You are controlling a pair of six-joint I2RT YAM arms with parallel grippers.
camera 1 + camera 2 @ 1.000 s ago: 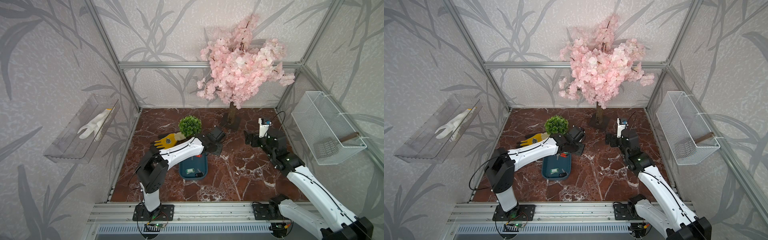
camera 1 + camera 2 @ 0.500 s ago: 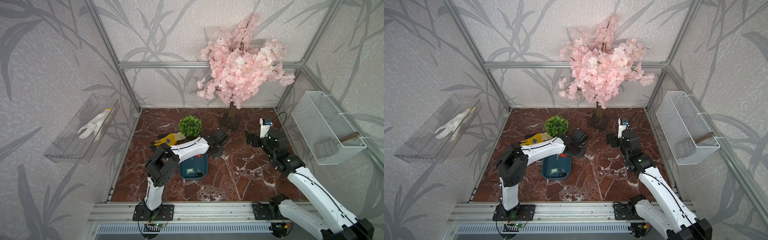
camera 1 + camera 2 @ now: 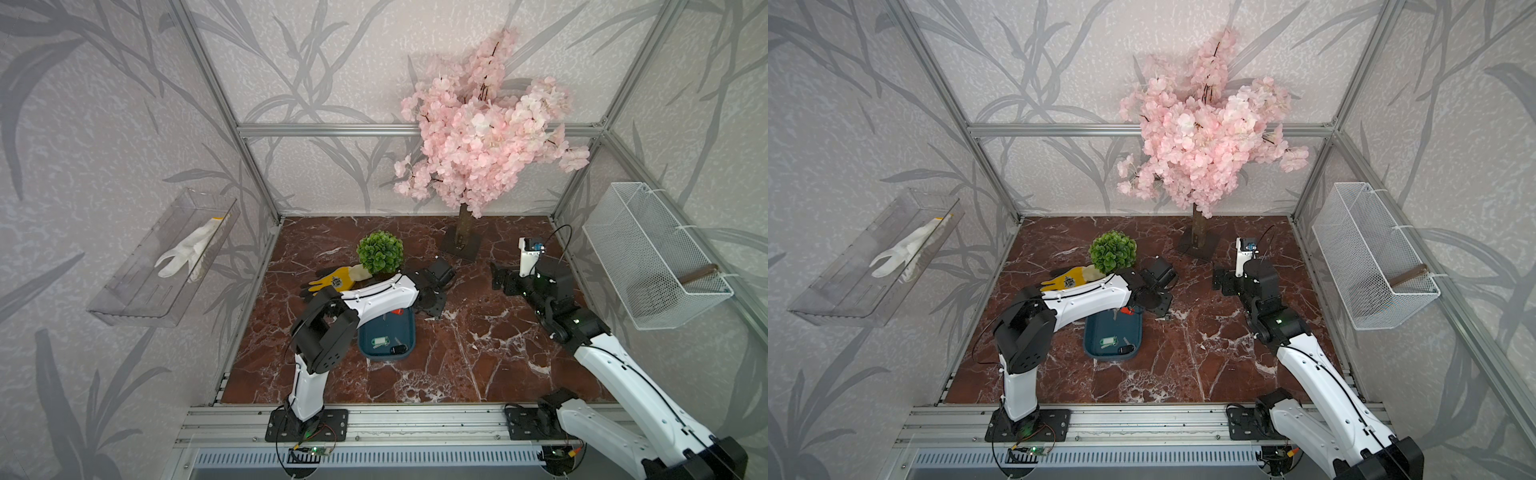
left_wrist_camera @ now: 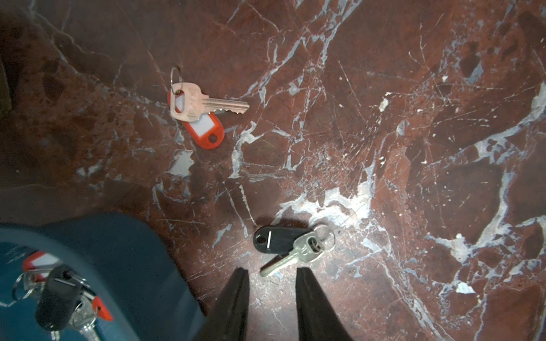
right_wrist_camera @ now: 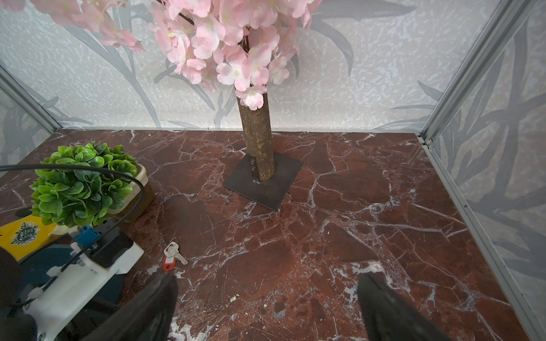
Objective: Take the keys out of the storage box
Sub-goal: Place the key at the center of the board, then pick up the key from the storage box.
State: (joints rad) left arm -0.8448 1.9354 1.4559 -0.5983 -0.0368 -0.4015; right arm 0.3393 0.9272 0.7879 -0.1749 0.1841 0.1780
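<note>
Black-tagged key (image 4: 291, 248) lies free near the middle of the counter (image 4: 413, 147), just outside the storage box (image 4: 133, 251) as the task requires, below the partly open, empty left gripper (image 4: 270, 274); more keys (image 4: 59, 295) lie inside the box, and the right gripper (image 5: 267, 279) hangs wide open, empty.

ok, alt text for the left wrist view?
A black-tagged key lies on the marble table just off the tips of the open left gripper, with a red-tagged key farther out. A corner of the teal box holds more keys.
</note>
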